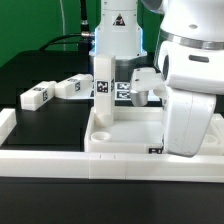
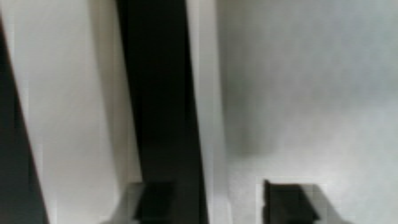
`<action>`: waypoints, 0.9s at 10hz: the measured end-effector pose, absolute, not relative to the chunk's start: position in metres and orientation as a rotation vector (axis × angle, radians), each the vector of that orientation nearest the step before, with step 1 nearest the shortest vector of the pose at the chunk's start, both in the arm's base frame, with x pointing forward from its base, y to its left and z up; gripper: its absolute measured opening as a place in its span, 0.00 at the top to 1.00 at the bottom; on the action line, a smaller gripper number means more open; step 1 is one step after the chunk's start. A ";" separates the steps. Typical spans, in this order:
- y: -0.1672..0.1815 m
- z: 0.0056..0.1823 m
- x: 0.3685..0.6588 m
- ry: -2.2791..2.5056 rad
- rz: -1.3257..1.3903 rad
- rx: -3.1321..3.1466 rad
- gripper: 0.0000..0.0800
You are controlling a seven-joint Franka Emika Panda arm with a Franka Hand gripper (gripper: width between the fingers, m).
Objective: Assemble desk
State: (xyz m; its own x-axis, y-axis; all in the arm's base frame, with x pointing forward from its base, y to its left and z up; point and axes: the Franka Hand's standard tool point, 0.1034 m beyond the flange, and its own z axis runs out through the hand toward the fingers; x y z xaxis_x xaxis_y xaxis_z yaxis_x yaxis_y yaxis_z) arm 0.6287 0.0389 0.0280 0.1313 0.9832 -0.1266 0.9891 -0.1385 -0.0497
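A long low white border wall runs along the front edge of a black table, with a green backdrop and a dark cable behind.

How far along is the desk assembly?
Done: one white rectangular leg block stands upright in a corner of the white rimmed plastic tabletop. In hand: a second leg block, upright in the right corner; the gripper is opening. Left: two leg blocks lie loose.

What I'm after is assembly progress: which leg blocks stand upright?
The upright leg block at the tabletop's back corner and the one in the gripper at its right corner; the two loose leg blocks on the exterior view's left lie flat.
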 end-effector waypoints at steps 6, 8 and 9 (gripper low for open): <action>0.004 0.083 0.632 1.972 -0.255 2.356 0.19; -0.023 0.105 0.633 1.923 -0.251 2.352 0.19; -0.033 0.107 0.633 1.905 -0.256 2.357 0.19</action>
State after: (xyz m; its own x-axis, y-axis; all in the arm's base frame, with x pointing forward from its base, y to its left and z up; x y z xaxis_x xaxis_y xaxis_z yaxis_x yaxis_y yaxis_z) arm 0.6327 -0.0331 0.1070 0.2030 0.9601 -0.1925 0.9769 -0.2121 -0.0275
